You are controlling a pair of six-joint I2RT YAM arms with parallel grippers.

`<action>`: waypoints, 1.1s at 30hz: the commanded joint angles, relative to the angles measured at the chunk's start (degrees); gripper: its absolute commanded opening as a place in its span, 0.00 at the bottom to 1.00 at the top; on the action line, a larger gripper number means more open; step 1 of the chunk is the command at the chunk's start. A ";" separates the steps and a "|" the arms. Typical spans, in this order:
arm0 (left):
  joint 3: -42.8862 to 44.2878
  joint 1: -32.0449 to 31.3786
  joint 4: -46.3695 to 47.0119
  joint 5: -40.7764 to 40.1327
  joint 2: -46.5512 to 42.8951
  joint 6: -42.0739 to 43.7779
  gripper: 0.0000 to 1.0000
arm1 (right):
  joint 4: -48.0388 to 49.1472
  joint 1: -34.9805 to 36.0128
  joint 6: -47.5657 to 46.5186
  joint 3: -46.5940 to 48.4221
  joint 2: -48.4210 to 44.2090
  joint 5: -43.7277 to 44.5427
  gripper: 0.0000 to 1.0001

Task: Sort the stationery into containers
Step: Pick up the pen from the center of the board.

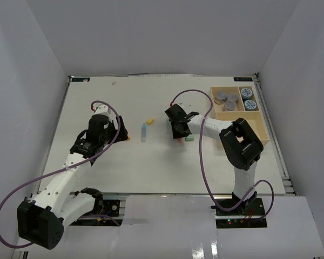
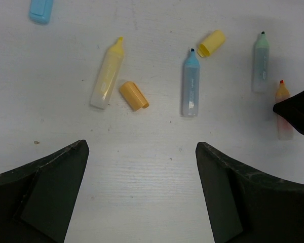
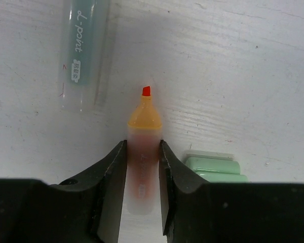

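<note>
Nearest to the camera, our left pincer [image 2: 142, 195] stood wide open above the bare white tabletop [image 2: 142, 202] and held nothing. Just beyond its fingers the stationery lay loose. From left to right in the left wrist view we saw a blue cap [image 2: 41, 9] at the top edge, a yellow marker [image 2: 107, 75] without cap, an orange-yellow cap [image 2: 134, 95] just beside it, a blue marker [image 2: 190, 84], a yellow cap [image 2: 211, 42] near its tip, a green marker [image 2: 261, 63], and an orange marker [image 2: 282, 109] partly hidden by the other arm.

Further right, our right pincer [image 3: 143, 167] was narrowed around this orange marker [image 3: 143, 152], with both fingers against its pale barrel and the red tip pointing away. The marker seemed to rest on the tabletop. A green cap [image 3: 213, 169] lay just beside the right finger, and the green marker [image 3: 83, 50] lay near on the other side.

At the far right the wooden tray [image 1: 262, 127] already kept grey rolls [image 1: 227, 100] in one small section and patterned rolls [image 1: 248, 98] in the next one; the large section looked empty.

We judged some risks. The barrel is smooth and round, so it could slip or turn if the lift was fast. The finger could also push the green cap. The open tip could mark the tabletop or the tray.
</note>
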 commanded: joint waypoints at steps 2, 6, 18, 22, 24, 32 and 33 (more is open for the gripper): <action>-0.44 0.33 0.88 3.21 0.10 -0.15 0.98 | 2.02 -0.19 -0.23 -0.93 -4.97 0.11 0.15; -0.53 0.33 2.46 9.70 -0.42 -1.03 0.98 | 4.92 0.25 -1.81 -3.92 -11.82 -1.12 0.12; -5.98 -4.67 17.05 24.93 -7.19 -11.13 0.98 | 21.44 4.56 -1.56 -14.81 -36.17 -7.71 0.09; -5.11 -13.54 21.80 16.51 -6.23 -11.75 0.98 | 28.12 7.10 -0.94 -18.16 -41.01 -7.80 0.09; -4.58 -18.20 23.20 11.59 -4.39 -12.54 0.98 | 30.75 7.81 -0.33 -19.30 -41.89 -7.28 0.09; -1.77 -27.35 30.15 0.68 3.26 -12.11 0.90 | 32.79 10.80 2.84 -20.63 -42.95 -4.12 0.09; -1.59 -27.71 30.41 0.67 3.27 -12.11 0.88 | 32.79 10.97 3.01 -20.71 -42.95 -3.68 0.09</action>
